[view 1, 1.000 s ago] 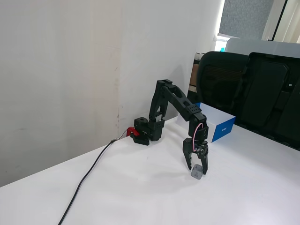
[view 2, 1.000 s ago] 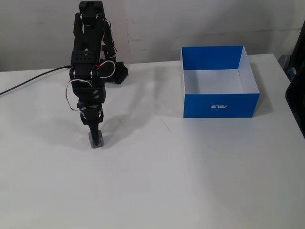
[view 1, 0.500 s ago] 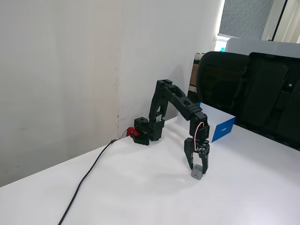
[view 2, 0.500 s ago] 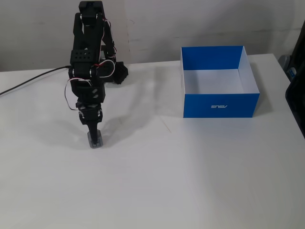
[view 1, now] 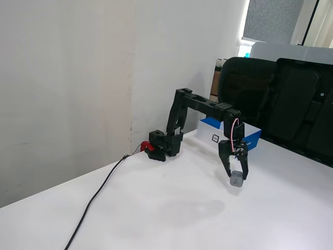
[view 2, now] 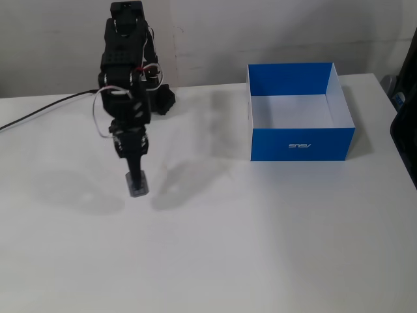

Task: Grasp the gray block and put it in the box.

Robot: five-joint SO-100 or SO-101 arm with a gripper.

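The gray block is a small cube held clear of the white table, its shadow lying apart from it below. My gripper points down and is shut on the gray block. The box, blue outside and white inside, stands open-topped to the right of the arm in a fixed view; in the side-on fixed view the box shows only partly, behind the arm.
The arm's base sits at the wall, with a black cable running off across the table. Black office chairs stand beyond the far table edge.
The arm has risen and carried the gray block up off the table, a little toward the box. Its shadow now lies separate on the tabletop.
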